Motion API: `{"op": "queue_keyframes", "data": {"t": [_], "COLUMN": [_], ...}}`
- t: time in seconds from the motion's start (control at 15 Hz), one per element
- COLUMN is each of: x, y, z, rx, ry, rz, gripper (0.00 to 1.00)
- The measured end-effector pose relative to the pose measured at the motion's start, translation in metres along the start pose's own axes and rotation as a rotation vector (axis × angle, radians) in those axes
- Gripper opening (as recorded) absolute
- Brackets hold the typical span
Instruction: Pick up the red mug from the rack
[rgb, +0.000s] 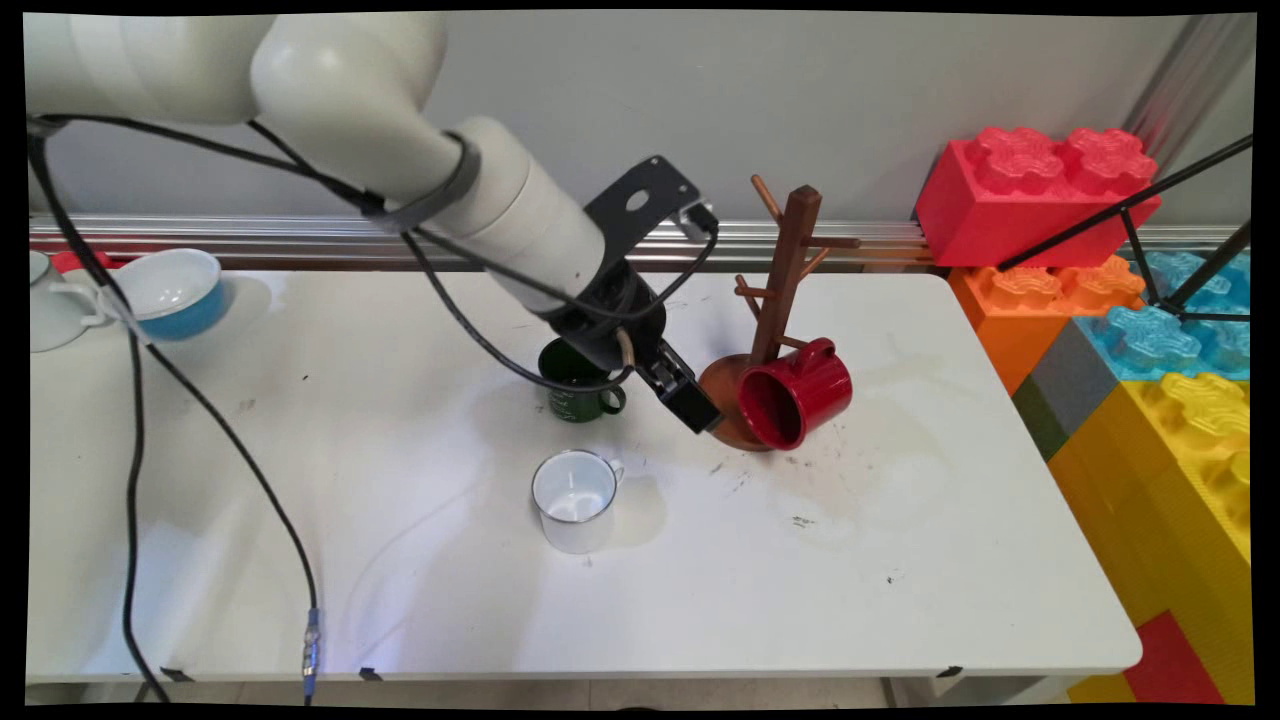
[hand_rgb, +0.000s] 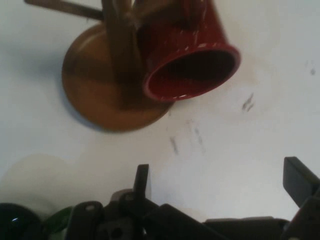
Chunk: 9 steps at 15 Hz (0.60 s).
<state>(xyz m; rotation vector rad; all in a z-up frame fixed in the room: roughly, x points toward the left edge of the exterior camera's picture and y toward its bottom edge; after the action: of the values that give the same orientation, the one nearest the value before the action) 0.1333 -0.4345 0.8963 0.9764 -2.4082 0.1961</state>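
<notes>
Four cups and one bowl are in sight, one wooden rack and one gripper. At the far left a white cup (rgb: 45, 305) is cut off by the picture's edge, so only its handle side shows. Just beside it stands a blue bowl (rgb: 180, 293) with a white inside, touching or nearly touching the white cup; which of the two cannot be told. Near the middle of the white table (rgb: 900, 560) a green cup (rgb: 580, 385) stands upright, its rim largely hidden by the arm's wrist; in the hand view only a dark green sliver (hand_rgb: 30, 222) shows at the bottom left corner. In front of it, apart from it, stands a white enamel cup (rgb: 575, 500), upright and empty.

The gripper (rgb: 690, 398) hangs low between the green cup and the rack's round base, its fingers (hand_rgb: 141, 181) spread wide with nothing between them. To its right the wooden mug rack (rgb: 785, 270) stands upright, and one red cup (rgb: 800, 392) hangs tilted from a low peg, mouth turned down toward the table and the camera. Its handle is hard to make out in the hand view (hand_rgb: 192, 55). At the far right several big toy blocks (rgb: 1035, 190) are stacked, partly cut off.
</notes>
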Motion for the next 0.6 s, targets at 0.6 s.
{"op": "queue_keyframes", "data": {"t": [0.6], "x": [-0.026], "y": [0.017], "z": [0.026], "rx": [-0.034], "ry": [0.175], "rz": [-0.135], "gripper": [1.00]}}
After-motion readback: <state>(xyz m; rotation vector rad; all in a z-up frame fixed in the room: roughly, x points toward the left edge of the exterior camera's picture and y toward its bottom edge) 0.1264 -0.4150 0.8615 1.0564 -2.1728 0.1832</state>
